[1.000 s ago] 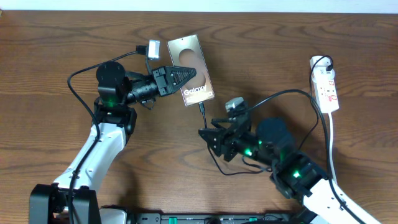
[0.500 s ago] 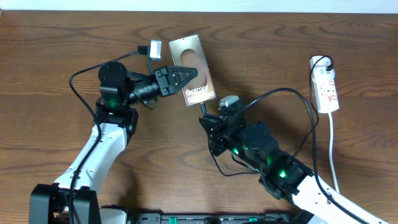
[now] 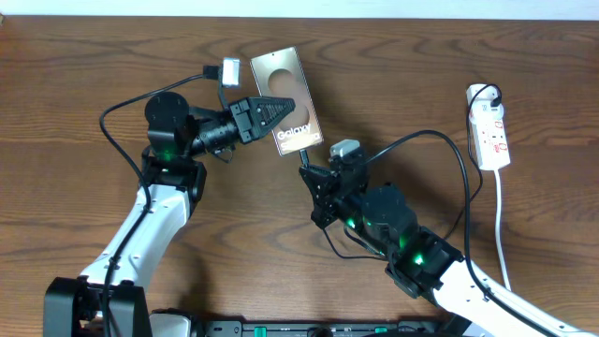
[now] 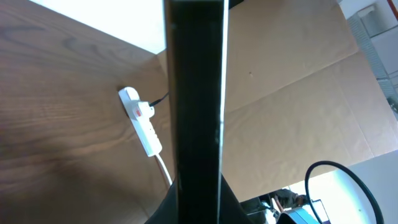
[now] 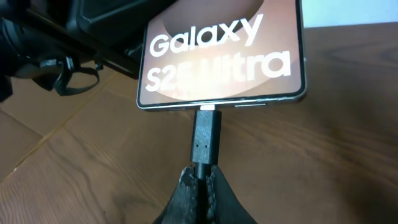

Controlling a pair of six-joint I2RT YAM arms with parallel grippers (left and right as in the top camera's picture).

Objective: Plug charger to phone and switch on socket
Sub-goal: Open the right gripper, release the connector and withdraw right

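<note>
My left fingers point(image 3: 265, 109) are clamped on the phone point(image 3: 278, 71), which shows its gold face and white Galaxy lettering upward. My right fingers point(image 5: 189, 186) are closed on the charger point(image 5: 206, 134) just behind its connector, and the connector's metal tip meets the port in the phone's bottom edge. The white socket point(image 3: 490, 131) lies on the tabletop point(image 3: 421, 56), well to the right of the phone.

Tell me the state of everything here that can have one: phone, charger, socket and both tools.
phone, gripped at its side, face showing Galaxy lettering
charger, connector tip at the phone's port, some metal showing; plug in the socket
socket, switch position unreadable
left tool, shut on the phone
right tool, shut on the charger behind its connector
</note>
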